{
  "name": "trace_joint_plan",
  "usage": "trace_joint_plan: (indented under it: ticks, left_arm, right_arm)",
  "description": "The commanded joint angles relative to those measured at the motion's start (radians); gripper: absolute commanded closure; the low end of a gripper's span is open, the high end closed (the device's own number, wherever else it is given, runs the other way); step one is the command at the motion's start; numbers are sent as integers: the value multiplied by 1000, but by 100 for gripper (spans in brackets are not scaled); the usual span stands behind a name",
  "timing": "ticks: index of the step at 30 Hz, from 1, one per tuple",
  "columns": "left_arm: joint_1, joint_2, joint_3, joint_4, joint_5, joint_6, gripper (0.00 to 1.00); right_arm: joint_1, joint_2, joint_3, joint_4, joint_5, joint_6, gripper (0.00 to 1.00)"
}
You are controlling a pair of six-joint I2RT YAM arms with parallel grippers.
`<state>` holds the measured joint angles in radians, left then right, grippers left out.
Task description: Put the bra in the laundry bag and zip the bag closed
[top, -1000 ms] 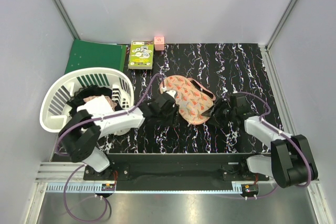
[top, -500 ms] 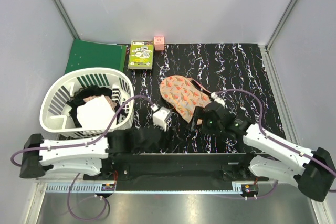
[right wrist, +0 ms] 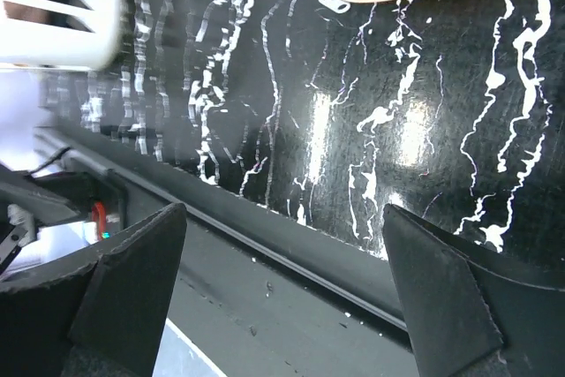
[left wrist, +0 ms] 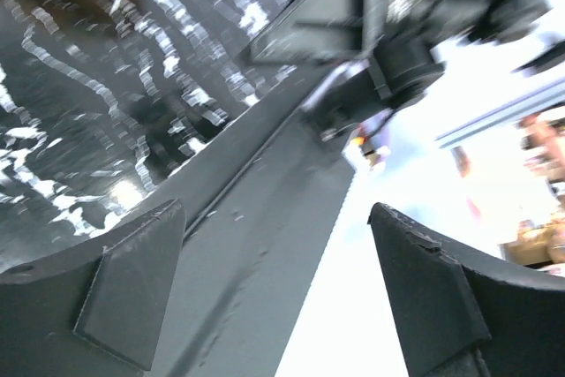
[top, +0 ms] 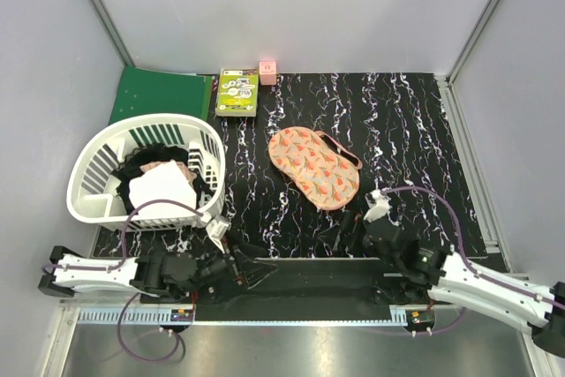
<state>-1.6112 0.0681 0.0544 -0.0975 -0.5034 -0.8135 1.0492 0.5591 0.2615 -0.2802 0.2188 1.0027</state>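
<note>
Well, the laundry bag (top: 315,168) lies flat in the middle of the black, white-veined table (top: 415,121), slanting from far left to near right. Its printed side faces up and its pink loop (top: 341,146) sticks out on the right side. I cannot tell if its zip is shut, and I cannot tell where the bra is. Both arms lie low along the near edge of the table, well apart from the bag. The left end effector (left wrist: 282,297) has its two fingers (left wrist: 132,280) spread wide with nothing between them. It points along the table's front edge, and a blurry bit of peach shows at the top of its view. The right end effector (right wrist: 282,297) is spread wide too and holds nothing. It hangs over the front edge of the table, and the bag's pink rim shows at the top of its view. A white slatted basket (top: 93,178) sits on the left with white and black clothes in it. A green folder (top: 159,94), a green box (top: 237,93) and a small pink block (top: 267,71) sit at the far side.
</note>
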Motion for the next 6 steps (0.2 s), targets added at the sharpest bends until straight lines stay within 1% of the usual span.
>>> trace_joint_plan:
  ticks: [1, 2, 3, 4, 5, 6]
  left_arm:
    - [-7, -233, -117, 96, 38, 10, 9]
    - [-6, -223, -125, 152, 66, 29, 8]
    - [-7, -168, -140, 194, 84, 45, 8]
    - [-7, -148, -151, 235, 98, 66, 8]
    - [-7, -125, -160, 336, 138, 77, 7]
    - [-7, -105, -185, 402, 166, 86, 7]
  right_arm:
    - [9, -203, -88, 67, 39, 30, 0]
    - [9, -306, -129, 61, 40, 30, 0]
    - [9, -364, -149, 44, 47, 33, 1]
    - [9, -420, -181, 33, 48, 34, 1]
    - [8, -533, -194, 32, 38, 30, 0]
    - [8, -550, -200, 76, -5, 18, 0]
